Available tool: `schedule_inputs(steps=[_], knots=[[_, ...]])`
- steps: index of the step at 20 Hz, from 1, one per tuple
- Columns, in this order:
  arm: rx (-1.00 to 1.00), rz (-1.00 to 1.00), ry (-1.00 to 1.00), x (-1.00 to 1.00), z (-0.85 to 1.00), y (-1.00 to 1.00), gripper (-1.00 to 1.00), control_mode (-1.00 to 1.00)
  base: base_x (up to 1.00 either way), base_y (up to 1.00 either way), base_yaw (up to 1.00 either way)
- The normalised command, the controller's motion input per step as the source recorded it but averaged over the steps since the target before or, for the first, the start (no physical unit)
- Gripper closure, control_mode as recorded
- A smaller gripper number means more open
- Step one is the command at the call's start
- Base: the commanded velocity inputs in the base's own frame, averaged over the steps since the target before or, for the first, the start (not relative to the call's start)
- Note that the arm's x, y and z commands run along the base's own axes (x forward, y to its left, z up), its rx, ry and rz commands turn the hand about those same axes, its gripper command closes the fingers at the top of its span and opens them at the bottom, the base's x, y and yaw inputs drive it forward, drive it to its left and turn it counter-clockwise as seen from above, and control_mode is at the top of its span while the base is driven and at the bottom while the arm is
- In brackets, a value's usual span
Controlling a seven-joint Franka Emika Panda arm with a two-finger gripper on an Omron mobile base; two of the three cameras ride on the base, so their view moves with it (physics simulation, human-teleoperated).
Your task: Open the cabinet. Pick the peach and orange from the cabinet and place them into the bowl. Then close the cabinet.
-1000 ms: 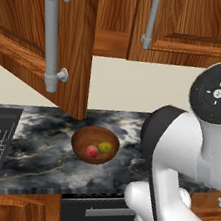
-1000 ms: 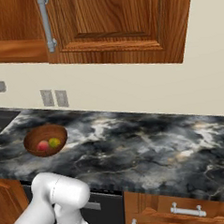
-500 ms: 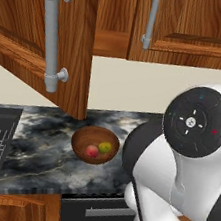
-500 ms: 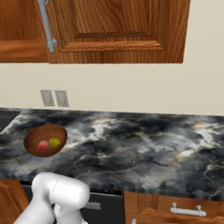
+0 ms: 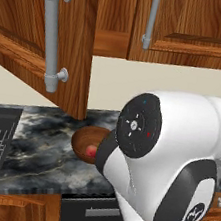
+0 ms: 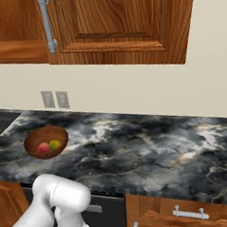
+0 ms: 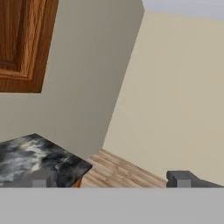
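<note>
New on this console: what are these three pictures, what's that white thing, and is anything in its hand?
The white thing is the robot arm. Two cameras ride on its base, behind it to the left and right. They show the cabinet with its left door swung open, and the bowl on the dark marble counter, holding the peach and orange. The third camera sits on the hand: the gripper is open and empty, facing a wall past the counter's end.
</note>
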Motion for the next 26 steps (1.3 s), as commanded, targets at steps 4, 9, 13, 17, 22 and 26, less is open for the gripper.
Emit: schedule_inputs(steps=[4,9,13,17,22,26], knots=[[-0.01,-0.1,-0.07,0.02,-0.34,0.47,-1.0,-1.0,0.0,0.0,0.0],[-0.02,-0.05,-0.15,-0.05,-0.2,0.51,-1.0,-1.0,0.0,0.0,0.0],[0.0,-0.01,-0.13,0.0,-0.16,0.52,-1.0,-1.0,0.0,0.0,0.0],[0.0,0.0,-0.11,0.01,-0.11,0.5,-1.0,-1.0,0.0,0.0,0.0],[0.0,0.0,-0.03,0.14,-0.13,0.48,-1.0,-1.0,0.0,0.0,0.0],[0.0,0.0,0.0,0.11,-0.2,0.49,-1.0,-1.0,0.0,0.0,0.0]])
